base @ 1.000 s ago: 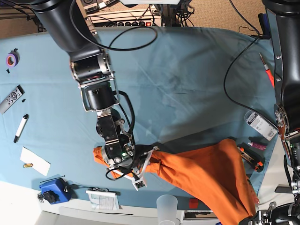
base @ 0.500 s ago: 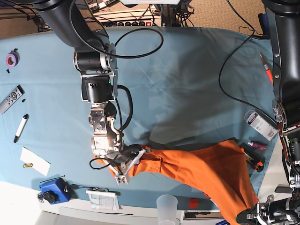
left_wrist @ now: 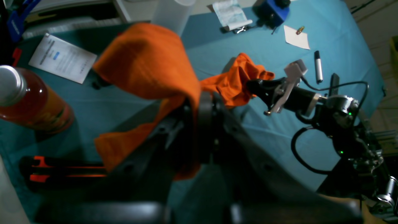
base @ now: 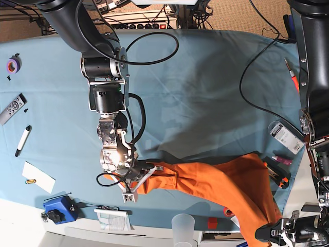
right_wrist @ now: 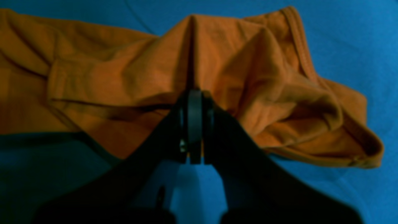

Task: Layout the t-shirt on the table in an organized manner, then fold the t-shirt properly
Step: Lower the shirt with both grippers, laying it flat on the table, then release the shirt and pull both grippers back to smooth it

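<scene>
Here we have the t-shirt (base: 216, 182) strung along the near edge of the table (base: 205, 82), pinched at both ends so it can be drawn taut before laying flat. Our right gripper (right_wrist: 194, 102) is clamped on a bunched fold of cloth. Our left gripper (left_wrist: 199, 105) is clenched on the other end near the table's corner, lifting it clear of the orange bottle (left_wrist: 28, 102) just beside it.
</scene>
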You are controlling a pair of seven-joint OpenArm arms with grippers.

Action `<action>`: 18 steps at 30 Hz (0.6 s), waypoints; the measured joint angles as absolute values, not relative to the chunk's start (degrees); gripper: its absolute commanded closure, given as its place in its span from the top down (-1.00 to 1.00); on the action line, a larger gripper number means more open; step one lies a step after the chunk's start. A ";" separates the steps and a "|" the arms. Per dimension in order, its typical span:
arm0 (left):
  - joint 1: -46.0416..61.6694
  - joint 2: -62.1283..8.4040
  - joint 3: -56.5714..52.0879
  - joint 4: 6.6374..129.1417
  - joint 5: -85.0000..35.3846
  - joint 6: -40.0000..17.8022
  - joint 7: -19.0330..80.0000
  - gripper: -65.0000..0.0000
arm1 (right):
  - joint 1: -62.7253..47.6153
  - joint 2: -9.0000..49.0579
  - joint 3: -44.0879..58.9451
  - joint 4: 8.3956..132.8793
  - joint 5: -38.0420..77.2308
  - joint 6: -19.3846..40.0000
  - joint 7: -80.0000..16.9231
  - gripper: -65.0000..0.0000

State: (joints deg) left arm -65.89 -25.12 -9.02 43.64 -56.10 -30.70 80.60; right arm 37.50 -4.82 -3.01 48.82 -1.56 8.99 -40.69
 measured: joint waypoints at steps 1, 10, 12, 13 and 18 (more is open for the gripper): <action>-65.89 -25.12 -9.02 43.64 -56.10 -30.68 80.62 -1.00 | 37.52 -4.82 -3.01 48.84 -1.93 8.95 -40.69 -1.00; -65.89 -25.41 -9.02 43.66 -56.18 -30.70 80.64 -1.00 | 39.22 -4.45 -3.01 64.18 -3.18 8.12 -40.18 -1.00; -65.89 -25.43 -9.02 43.66 -56.21 -30.70 80.60 -1.00 | 39.18 -3.70 -3.01 66.98 -3.07 8.12 -40.69 -1.00; -65.84 -25.43 -9.02 43.66 -56.21 -30.70 80.60 -1.00 | 39.09 -3.29 -3.01 67.83 -3.14 8.12 -41.54 -1.00; -64.07 -25.41 -9.02 43.66 -59.02 -31.62 80.58 -1.00 | 38.74 -1.74 -3.01 70.22 -3.14 8.12 -42.24 -1.00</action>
